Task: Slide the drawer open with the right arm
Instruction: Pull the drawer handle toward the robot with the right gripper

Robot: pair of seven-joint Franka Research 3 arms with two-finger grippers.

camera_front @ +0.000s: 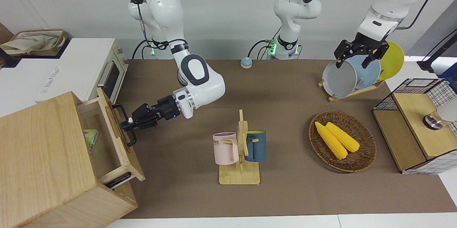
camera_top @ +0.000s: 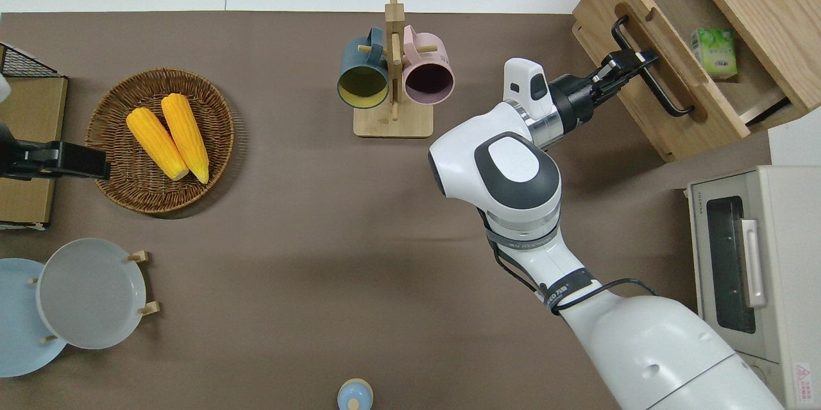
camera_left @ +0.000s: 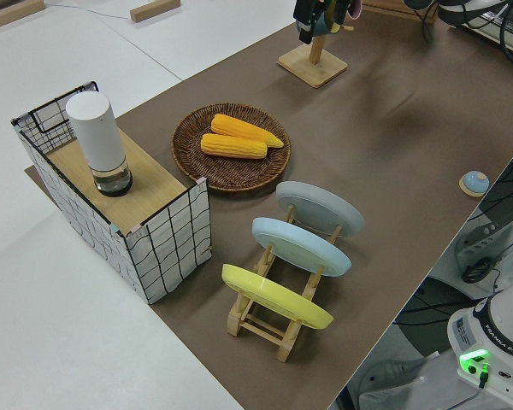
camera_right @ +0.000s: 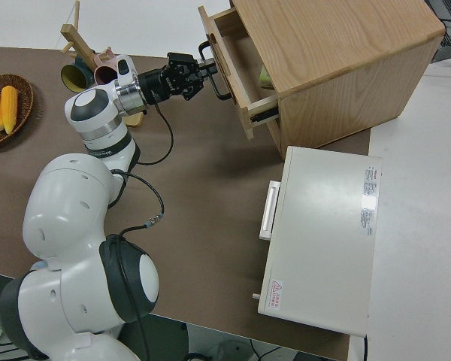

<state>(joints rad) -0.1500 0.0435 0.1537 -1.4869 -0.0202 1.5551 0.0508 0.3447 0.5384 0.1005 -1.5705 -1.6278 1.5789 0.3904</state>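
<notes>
Drawer (camera_front: 107, 138) at frame left, front view.
Mug rack (camera_front: 240, 153) centre; corn basket (camera_front: 342, 141) to its right.

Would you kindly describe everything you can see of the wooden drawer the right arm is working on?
The drawer is wide, shallow and light wood, with a black bar handle across its front. It belongs to a big plain wooden box at the right arm's end of the table, beside the white toaster oven. It stands pulled partly out, a black slide rail showing at its side. A small green packet lies inside. The right gripper is shut on the handle.
</notes>
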